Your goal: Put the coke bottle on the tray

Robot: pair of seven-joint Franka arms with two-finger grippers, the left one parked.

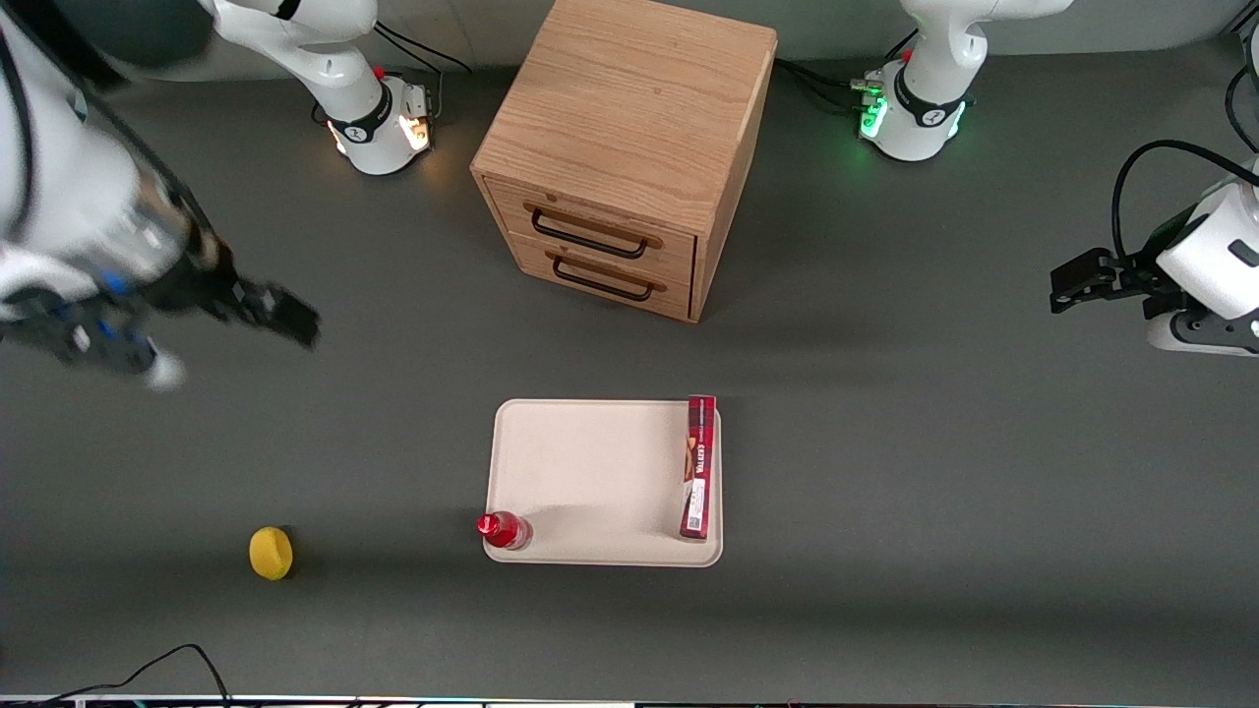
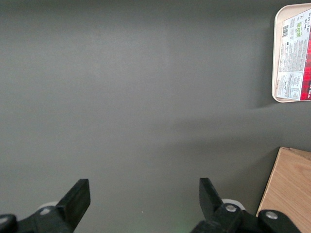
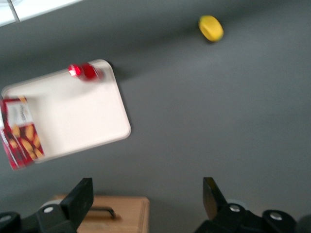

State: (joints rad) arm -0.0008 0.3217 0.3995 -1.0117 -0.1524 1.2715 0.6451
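The coke bottle (image 1: 504, 530) stands upright on the tray (image 1: 590, 472), in the corner nearest the front camera and toward my working arm's end of the table, right at the low rim. I see it from my wrist too, the coke bottle (image 3: 83, 71) set at the tray's (image 3: 73, 116) rounded corner. A long red box (image 1: 697, 467) lies along the tray's edge toward the parked arm's end, well apart from the bottle. A yellow lemon (image 1: 270, 553) rests on the grey table (image 1: 885, 551), off the tray toward my end. The wooden drawer cabinet (image 1: 625, 147) sits farther from the front camera than the tray. My gripper (image 1: 285, 317) hangs above the table, well away from the bottle, its fingers (image 3: 80, 196) spread apart and holding nothing.
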